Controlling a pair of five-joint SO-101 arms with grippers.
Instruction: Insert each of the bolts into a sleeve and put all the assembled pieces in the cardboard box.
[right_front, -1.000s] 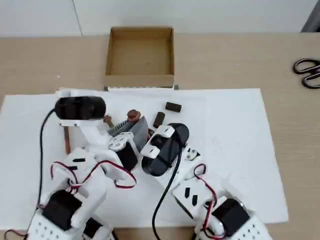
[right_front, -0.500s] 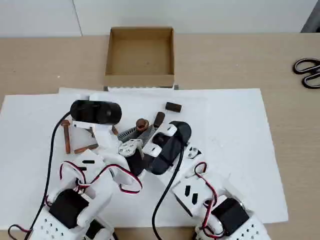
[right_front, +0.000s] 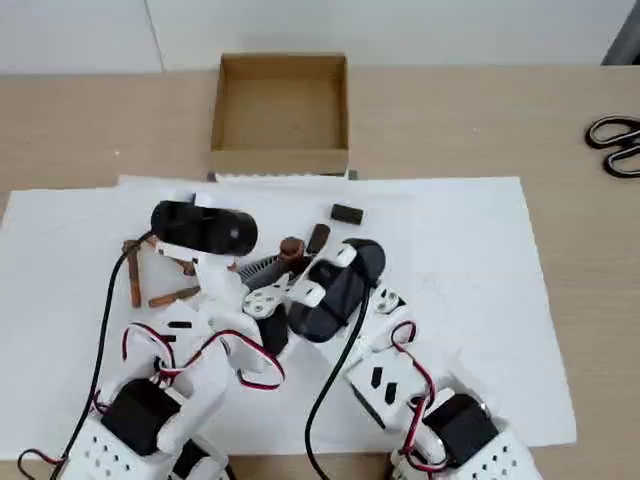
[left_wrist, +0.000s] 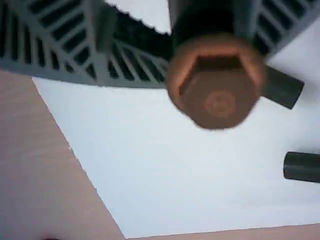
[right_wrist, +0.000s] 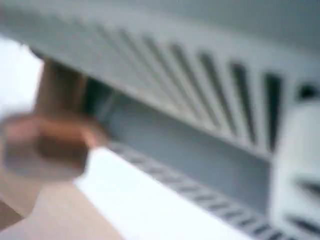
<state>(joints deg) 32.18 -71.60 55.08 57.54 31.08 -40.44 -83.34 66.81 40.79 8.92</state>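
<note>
Bolt (right_front: 291, 247) sits near the middle of the paper (right_front: 480, 300), gripped in the left gripper (right_front: 279, 259), whose fingers are closed narrowly on it, the hexagon head turned towards that arm's wrist camera. Over the last second the left arm has swung towards 3 o'clock, carrying the bolt from a spot nearer 9 o'clock to just beside a lying sleeve (right_front: 317, 238), which is now at its 3 o'clock. A second sleeve (right_front: 347, 213) lies farther off at 2 o'clock. The swing has also taken the arm off the loose bolts (right_front: 133, 275), which lie in the open well out at 9 o'clock. The right arm has barely shifted, and I cannot tell whether the right gripper (right_wrist: 165, 130) holds anything. The box (right_front: 280, 160) stands at 12 o'clock, off the paper, with no assembled piece in it yet. My reading is that the bolt is being brought up for insertion, so lining its shank with a sleeve's bore is the next concern, and the task is still near its start
</note>
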